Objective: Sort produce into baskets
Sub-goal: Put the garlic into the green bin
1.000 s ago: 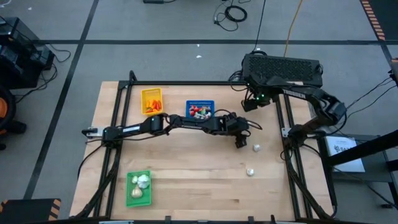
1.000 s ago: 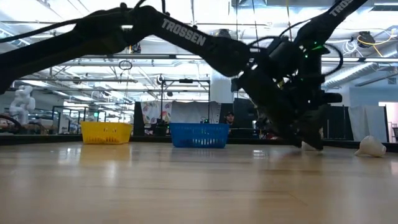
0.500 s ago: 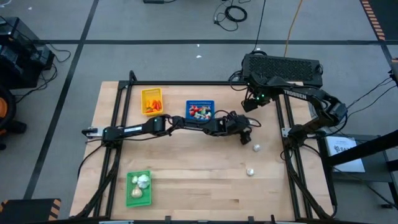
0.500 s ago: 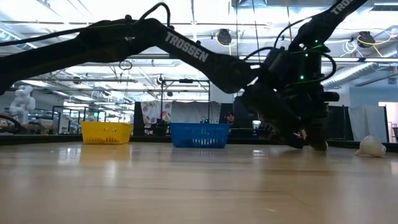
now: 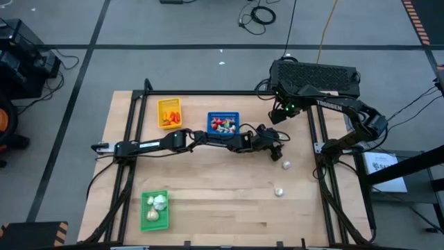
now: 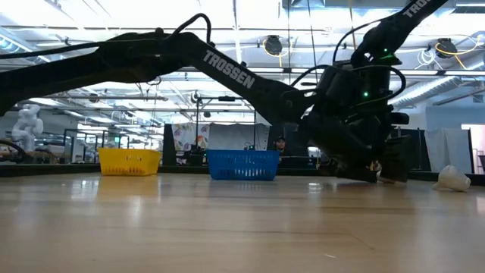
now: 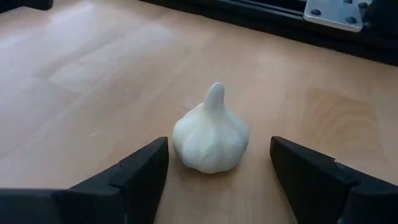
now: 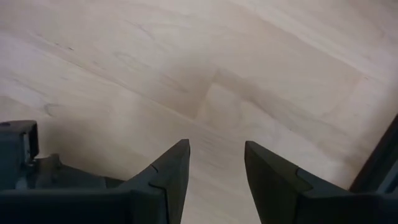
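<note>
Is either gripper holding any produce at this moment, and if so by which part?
Nothing is held. The left gripper stands open around a garlic bulb on the table, its fingers not touching it. The right gripper is empty.

Robotics lab or workshop; open hall, ceiling trusses [image 6: 114, 83], floor cables [image 5: 260, 14], taped concrete floor [image 5: 69, 42]

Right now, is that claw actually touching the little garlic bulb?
Apart. The left wrist view shows the left gripper open, bare wood between each finger and the garlic bulb.
</note>
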Tool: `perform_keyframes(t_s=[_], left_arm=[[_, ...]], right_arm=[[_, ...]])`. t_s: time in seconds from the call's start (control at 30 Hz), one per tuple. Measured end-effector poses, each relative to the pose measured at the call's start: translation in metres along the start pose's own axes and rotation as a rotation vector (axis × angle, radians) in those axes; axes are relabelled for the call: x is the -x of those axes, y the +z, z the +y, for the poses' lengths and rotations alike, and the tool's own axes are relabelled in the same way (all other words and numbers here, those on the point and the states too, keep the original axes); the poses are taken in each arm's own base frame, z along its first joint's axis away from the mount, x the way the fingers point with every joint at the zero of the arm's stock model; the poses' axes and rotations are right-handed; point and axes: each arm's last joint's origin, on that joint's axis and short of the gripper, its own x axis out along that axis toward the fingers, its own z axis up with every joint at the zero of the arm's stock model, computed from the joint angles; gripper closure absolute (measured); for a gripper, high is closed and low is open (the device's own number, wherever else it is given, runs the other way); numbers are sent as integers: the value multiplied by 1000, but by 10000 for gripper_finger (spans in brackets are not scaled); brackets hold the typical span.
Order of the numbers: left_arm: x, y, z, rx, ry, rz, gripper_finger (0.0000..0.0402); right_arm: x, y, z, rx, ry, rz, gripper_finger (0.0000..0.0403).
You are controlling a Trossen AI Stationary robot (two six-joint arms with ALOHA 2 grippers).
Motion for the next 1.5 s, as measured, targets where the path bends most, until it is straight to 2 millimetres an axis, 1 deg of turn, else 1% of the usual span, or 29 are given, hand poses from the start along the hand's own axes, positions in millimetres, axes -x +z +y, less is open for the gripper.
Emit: perform_keyframes(t_s=[0.17, 0.47, 0.57, 0.9, 1.0, 1.1, 1.2, 1.27, 1.4, 1.5], left_arm=[[-2, 0, 3, 33, 16, -27, 116], [-6, 3, 15, 49, 29, -55, 120], [-6, 3, 16, 41, 36, -55, 137], [-6, 1, 17, 12, 20, -36, 234], [-6, 1, 16, 10, 7, -28, 249], [-7, 1, 18, 7, -48, -5, 252], [-1, 9, 22, 5, -93, 57, 254], [6, 13, 19, -54, -97, 112, 255], [28, 28, 11, -188, -172, 259, 256], [51, 41, 0, -278, -234, 360, 256]], right_arm=[[0, 3, 0, 1, 9, -25, 257], [3, 8, 1, 10, 24, -62, 257], [3, 8, 1, 15, 25, -63, 257], [3, 9, 1, 24, 27, -71, 257], [3, 9, 1, 28, 26, -71, 257], [3, 8, 1, 47, 23, -64, 257], [6, 6, -1, 55, 15, -59, 257], [13, 4, -2, 56, 18, -83, 257], [36, -2, -8, 39, 14, -173, 257], [56, -11, -14, -3, 12, -249, 257]])
